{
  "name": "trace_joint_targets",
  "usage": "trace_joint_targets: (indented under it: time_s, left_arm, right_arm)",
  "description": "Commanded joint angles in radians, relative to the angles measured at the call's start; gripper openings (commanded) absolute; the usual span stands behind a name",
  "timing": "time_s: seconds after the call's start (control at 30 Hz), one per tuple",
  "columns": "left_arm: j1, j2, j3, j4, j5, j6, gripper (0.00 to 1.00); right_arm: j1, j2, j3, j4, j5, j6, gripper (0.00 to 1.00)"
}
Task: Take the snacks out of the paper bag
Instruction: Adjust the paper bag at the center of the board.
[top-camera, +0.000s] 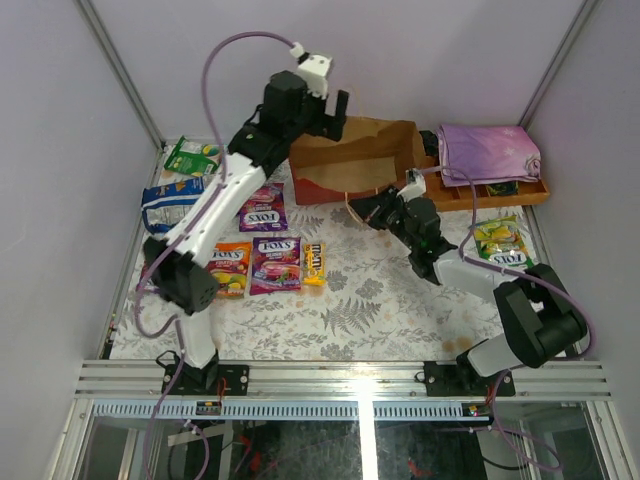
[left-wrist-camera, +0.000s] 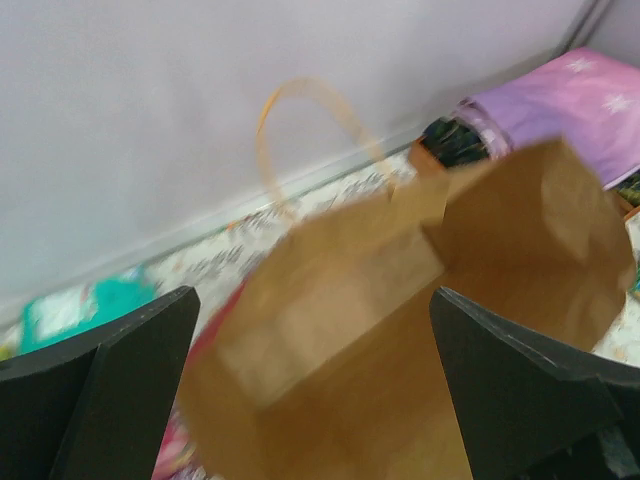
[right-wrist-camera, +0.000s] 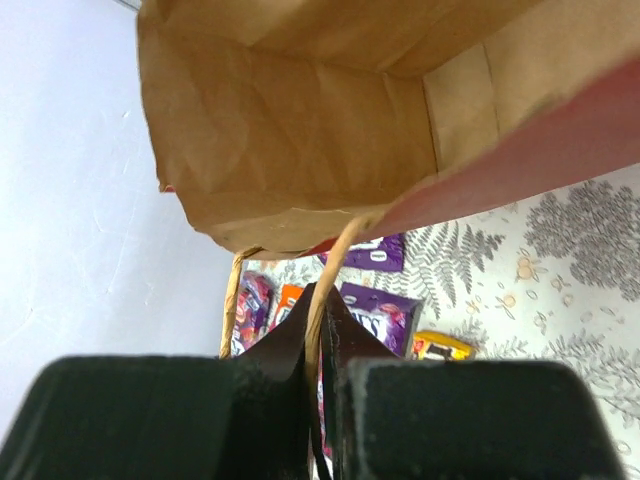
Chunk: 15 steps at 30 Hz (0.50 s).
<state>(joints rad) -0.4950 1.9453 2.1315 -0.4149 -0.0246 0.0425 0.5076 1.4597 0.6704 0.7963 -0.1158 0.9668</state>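
Fingers of the right gripper (right-wrist-camera: 320, 312) pinch the thin string handle (right-wrist-camera: 336, 258) of the big red paper bag (top-camera: 350, 155) to steady it, while the left gripper (left-wrist-camera: 315, 390) hangs spread wide above.

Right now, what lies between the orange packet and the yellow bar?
A purple Fox's packet lies flat between the orange packet and the yellow bar, clearest in the top external view.
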Motion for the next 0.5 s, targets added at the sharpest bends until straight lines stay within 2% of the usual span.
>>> trace_joint_targets:
  time_s: [0.0, 0.07, 0.23, 0.47]
  left_arm:
    - [0.064, -0.293, -0.242, 0.06, -0.073, -0.01, 1.0]
    - [0.095, -0.368, -0.291, 0.073, -0.056, -0.03, 1.0]
    - [0.115, -0.455, -0.284, 0.05, -0.103, -0.031, 1.0]
    - [0.191, -0.488, -0.54, 0.179, -0.042, -0.164, 1.0]
  right_arm:
    - [-0.001, 0.033, 0.128, -0.005, 0.038, 0.016, 0.0]
    - [-0.003, 0.041, 0.161, -0.028, 0.046, 0.003, 0.0]
    - [-0.002, 0.054, 0.262, -0.121, 0.082, -0.043, 0.0]
    - [-0.003, 0.173, 0.554, -0.392, 0.088, -0.14, 0.0]
